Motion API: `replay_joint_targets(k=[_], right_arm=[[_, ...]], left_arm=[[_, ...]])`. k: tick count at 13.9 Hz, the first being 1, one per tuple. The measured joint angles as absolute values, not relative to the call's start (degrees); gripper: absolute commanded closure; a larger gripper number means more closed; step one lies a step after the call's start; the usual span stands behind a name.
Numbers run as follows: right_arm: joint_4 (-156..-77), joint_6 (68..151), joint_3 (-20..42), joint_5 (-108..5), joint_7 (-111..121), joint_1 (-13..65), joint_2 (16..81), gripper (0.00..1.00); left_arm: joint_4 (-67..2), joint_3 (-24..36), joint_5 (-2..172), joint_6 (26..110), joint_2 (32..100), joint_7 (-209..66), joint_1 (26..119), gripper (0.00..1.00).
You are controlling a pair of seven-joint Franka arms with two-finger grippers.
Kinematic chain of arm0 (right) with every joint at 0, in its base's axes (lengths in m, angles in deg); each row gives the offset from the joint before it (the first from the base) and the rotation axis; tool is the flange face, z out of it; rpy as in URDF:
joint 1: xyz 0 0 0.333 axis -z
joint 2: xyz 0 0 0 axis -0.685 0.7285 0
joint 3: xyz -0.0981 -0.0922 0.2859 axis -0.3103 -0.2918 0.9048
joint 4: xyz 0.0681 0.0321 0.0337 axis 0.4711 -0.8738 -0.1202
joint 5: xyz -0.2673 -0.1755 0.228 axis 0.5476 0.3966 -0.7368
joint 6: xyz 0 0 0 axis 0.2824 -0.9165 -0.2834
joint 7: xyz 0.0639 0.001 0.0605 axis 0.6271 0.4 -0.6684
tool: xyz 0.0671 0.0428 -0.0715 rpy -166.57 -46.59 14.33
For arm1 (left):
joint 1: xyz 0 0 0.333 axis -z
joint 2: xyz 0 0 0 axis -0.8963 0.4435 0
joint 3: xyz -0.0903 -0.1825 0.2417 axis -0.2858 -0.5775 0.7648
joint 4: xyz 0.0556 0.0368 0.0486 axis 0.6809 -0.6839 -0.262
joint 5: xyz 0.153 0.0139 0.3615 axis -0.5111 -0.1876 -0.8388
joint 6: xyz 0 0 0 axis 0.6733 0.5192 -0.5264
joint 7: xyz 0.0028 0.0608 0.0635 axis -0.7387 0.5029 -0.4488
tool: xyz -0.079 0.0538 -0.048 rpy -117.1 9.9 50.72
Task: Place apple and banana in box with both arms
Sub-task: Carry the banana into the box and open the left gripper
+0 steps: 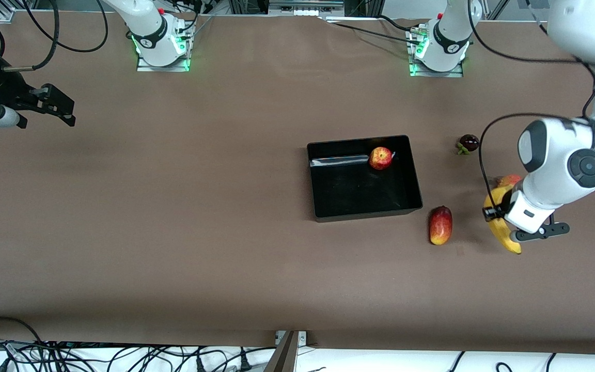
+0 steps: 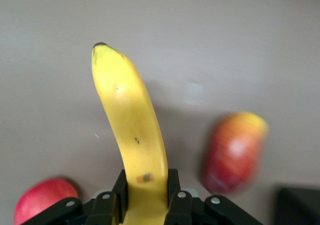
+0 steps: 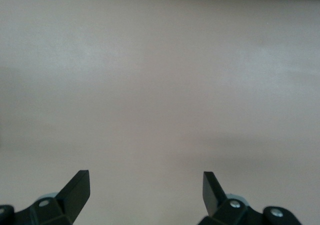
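Now, apple (image 1: 380,158) inside black box (image 1: 363,206) near its twelve o'clock wall, left gripper (image 2: 146,191) clamped on banana (image 2: 131,130) at three o'clock of box, right gripper (image 3: 146,191) open, waiting over bare table (image 1: 173,206).

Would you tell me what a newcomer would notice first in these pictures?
Probably the banana, clamped in the left gripper at the left arm's end of the table. Next, the apple already in the black box mid-table. The right gripper waits open over bare table at the right arm's end.
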State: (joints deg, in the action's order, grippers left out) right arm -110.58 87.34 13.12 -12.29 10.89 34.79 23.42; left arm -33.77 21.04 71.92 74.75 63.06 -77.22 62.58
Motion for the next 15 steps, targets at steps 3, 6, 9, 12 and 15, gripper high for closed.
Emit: replay_joint_targets(k=[3, 6, 9, 12, 15], right_arm=[[-110.57, 87.34, 13.11, -12.28, 10.89, 34.81, 23.43, 0.0], [-110.56, 87.34, 13.11, -12.29, 10.89, 34.81, 23.44, 0.0], [-110.55, 87.34, 13.1, -12.28, 10.89, 34.83, 23.45, 0.0], [-110.55, 87.33, 13.04, -12.28, 10.89, 34.87, 23.45, 0.0], [-110.55, 87.33, 12.98, -12.29, 10.89, 34.88, 23.45, 0.0]], left_arm=[[-30.34, 13.17, 71.99, 67.9, 62.8, -80.53, 68.53, 1.0], [-30.36, 8.73, 71.99, 71.77, 67.15, -92.21, 74.65, 1.0], [-30.25, 6.29, 71.98, 76.99, 71.72, -99.72, 77.5, 1.0], [-30.21, 5.76, 71.93, 77.4, 73.66, -104.91, 81.1, 0.94], [-30.39, 5.75, 71.88, 78.26, 76.27, -106.01, 83.12, 0.96]])
